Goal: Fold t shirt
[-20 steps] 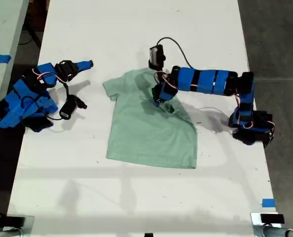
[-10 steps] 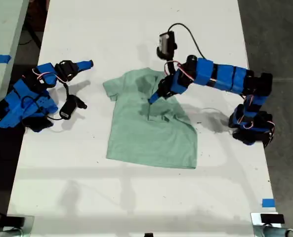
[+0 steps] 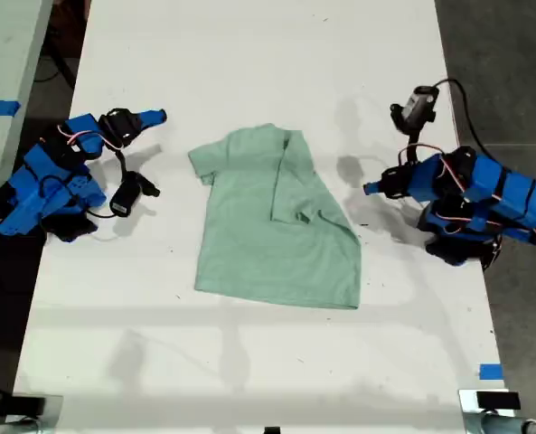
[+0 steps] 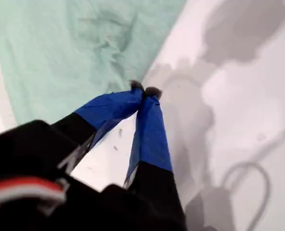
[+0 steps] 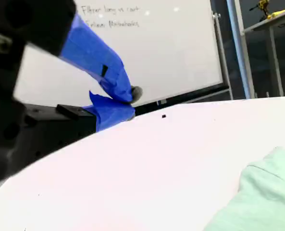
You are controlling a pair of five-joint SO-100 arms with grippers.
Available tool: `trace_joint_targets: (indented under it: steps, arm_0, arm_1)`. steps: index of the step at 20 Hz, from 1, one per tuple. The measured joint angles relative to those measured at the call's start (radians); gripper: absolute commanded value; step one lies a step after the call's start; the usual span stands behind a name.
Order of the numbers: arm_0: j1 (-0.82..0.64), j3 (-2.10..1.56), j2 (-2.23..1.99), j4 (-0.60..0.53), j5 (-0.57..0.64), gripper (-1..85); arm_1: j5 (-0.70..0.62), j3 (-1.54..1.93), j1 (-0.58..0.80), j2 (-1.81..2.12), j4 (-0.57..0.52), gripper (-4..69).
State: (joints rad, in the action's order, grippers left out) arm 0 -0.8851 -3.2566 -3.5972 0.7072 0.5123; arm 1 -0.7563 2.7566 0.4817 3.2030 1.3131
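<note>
The t shirt (image 3: pixel 272 221) looks light and limp; pinch the unfolded sleeve at the exterior view's left. My first gripper (image 4: pixel 144 91) and second gripper (image 5: pixel 128 103) sit closed, empty

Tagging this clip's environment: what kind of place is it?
Probably a robotics lab or workshop: a white table with blue tape marks, a written-on whiteboard, and metal shelving holding a tool.

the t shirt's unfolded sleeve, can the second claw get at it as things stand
Probably yes. My second claw rests shut beside the t shirt, with only bare table between it and the flat sleeve; my first claw sits clear at the opposite side.
</note>
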Motion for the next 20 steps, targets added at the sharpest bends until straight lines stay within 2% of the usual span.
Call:
trace_joint_targets:
  steps: [2,5,11,20]
  arm_0:
    - [-0.026,0.0,0.0,-0.04,0.038,-0.2]
    - [-0.104,0.0,0.0,-0.018,0.057,-0.2]
    - [-0.087,0.0,0.0,0.003,0.037,-0.2]
    - [-0.087,0.0,0.0,0.006,0.028,-0.1]
  arm_1:
    - [-0.051,0.21,0.018,0.23,0.011,0.9]
    - [-0.054,0.264,0.055,0.287,-0.002,0.9]
    - [0.081,0.272,0.08,0.291,0.057,0.9]
    - [0.126,0.272,0.081,0.291,0.061,0.9]
